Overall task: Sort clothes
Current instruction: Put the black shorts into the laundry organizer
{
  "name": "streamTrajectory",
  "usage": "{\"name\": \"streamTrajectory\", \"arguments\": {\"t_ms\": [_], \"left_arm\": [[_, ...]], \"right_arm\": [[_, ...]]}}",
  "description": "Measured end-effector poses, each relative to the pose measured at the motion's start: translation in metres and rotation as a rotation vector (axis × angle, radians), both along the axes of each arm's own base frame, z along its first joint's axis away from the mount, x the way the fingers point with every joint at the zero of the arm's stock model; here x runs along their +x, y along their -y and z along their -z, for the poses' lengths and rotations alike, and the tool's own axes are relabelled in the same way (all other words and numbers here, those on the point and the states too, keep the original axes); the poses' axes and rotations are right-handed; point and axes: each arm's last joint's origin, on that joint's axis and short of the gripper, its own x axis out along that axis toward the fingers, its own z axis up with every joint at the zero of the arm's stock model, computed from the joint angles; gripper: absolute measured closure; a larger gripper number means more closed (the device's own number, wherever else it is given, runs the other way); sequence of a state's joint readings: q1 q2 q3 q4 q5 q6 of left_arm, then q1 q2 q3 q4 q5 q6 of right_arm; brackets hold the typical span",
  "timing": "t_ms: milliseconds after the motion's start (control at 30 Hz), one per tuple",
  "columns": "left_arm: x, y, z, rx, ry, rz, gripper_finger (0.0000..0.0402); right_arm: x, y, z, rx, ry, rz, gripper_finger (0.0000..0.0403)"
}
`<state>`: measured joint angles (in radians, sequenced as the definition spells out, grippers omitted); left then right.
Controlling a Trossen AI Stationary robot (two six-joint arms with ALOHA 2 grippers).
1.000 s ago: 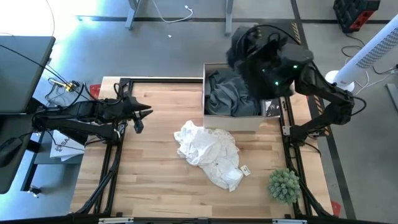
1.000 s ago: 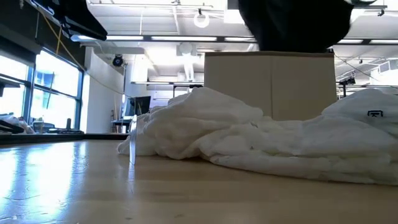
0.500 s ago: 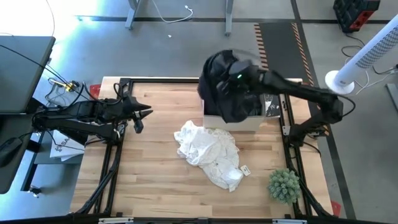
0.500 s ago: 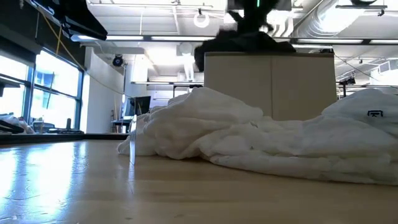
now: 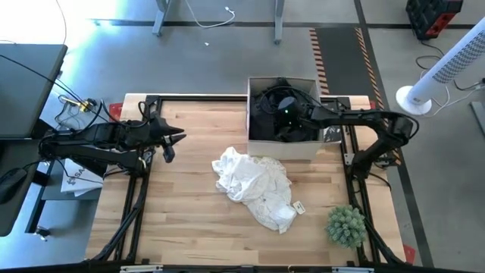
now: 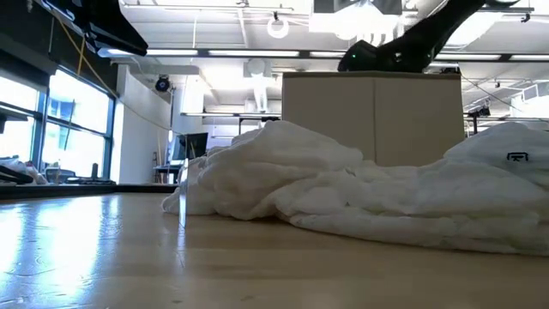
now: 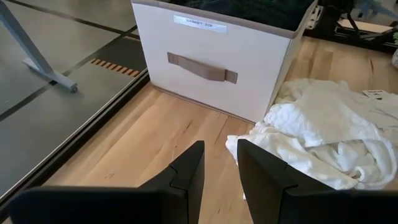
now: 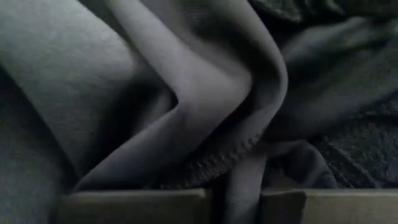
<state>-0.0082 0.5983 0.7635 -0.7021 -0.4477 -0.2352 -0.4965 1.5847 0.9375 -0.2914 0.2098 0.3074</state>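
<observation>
A black garment (image 5: 265,114) lies in the white fabric box (image 5: 282,149) at the table's far side. My right gripper (image 5: 285,114) is down inside the box, shut on the black garment (image 8: 186,93). A white garment (image 5: 254,182) lies crumpled on the table in front of the box, also seen in the low view (image 6: 343,193) and the left wrist view (image 7: 323,137). My left gripper (image 5: 173,140) waits open and empty at the table's left side, above the wood. The plaid shirt is not in view. My right gripper has a fold of the black garment (image 8: 236,168) between its two fingers (image 8: 137,205); the hemmed edge runs just beyond them. The fingers point down into the box from above. The garment lies slack in the box around the gripper.
A small spiky green plant (image 5: 346,225) stands at the table's near right corner. The box (image 7: 211,62) has a strap handle on the side facing the left arm. Bare wood lies between the left arm and the white garment.
My right gripper has carried the black garment from high over the box's far right toward the left and down into the box. The garment, which hung below the gripper, now lies inside the box.
</observation>
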Motion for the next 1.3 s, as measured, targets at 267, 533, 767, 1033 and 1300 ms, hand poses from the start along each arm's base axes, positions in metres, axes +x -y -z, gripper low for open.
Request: {"name": "streamTrajectory", "arguments": {"t_ms": [267, 533, 767, 1033, 1300], "left_arm": [[0.000, 0.000, 0.000, 0.000, -0.004, 0.001, 0.0308], [0.000, 0.000, 0.000, 0.000, -0.004, 0.000, 0.0308], [0.000, 0.000, 0.000, -0.006, -0.002, -0.003, 0.0308], [0.000, 0.000, 0.000, -0.007, 0.000, -0.004, 0.0308], [0.000, 0.000, 0.000, -0.009, 0.002, -0.014, 0.0308]], "right_arm": [[0.006, 0.003, -0.114, 0.068, -0.052, -0.033, 0.0302], [0.016, -0.002, -0.195, -0.112, 0.154, -0.086, 0.0279], [0.034, 0.014, -0.152, -0.232, 0.261, -0.106, 0.0279], [-0.017, 0.027, -0.008, -0.027, 0.131, 0.253, 0.0279], [-0.033, 0.022, 0.017, -0.001, 0.285, 0.274, 0.0279]]}}
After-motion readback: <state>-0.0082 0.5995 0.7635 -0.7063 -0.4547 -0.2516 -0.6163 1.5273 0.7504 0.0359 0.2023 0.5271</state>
